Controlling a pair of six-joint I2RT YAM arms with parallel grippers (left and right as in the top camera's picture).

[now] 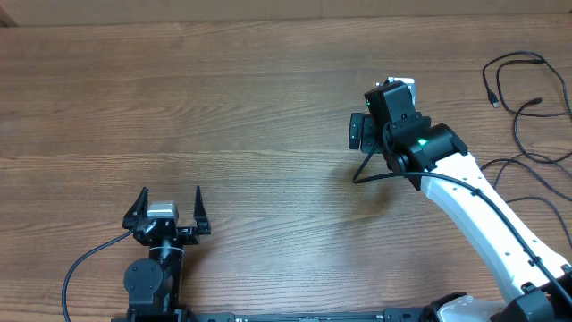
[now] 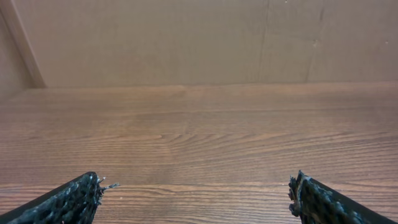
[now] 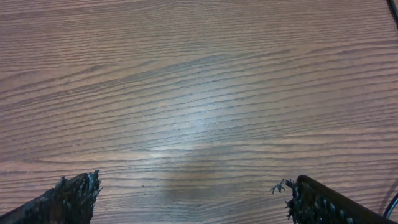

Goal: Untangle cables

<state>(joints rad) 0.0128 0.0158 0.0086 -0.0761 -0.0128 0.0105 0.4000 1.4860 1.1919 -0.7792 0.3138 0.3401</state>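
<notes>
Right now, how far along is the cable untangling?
Nothing looks done: the cables lie in overlapping loops at the far right of the overhead view. Nothing is in hand: the left gripper and the right gripper are both open and empty. All the untangling is left.

table [image 1: 223, 89]: brown wood grain, smooth, mostly matt, with a soft pale sheen patch at its middle in the right wrist view. wall [image 2: 186, 37] behind the table: tan panel, flat, matt. left gripper [image 2: 196, 186]: black finger pads, rough and pebbled, ragged at the tips. right gripper [image 3: 189, 186]: same rough black pads, frayed edges. right arm [image 1: 483, 210]: white shell, smooth glossy plastic look; joint housings black, duller. cables [image 1: 527, 107] at the table's right edge: thin, black, matt sheath.
</notes>
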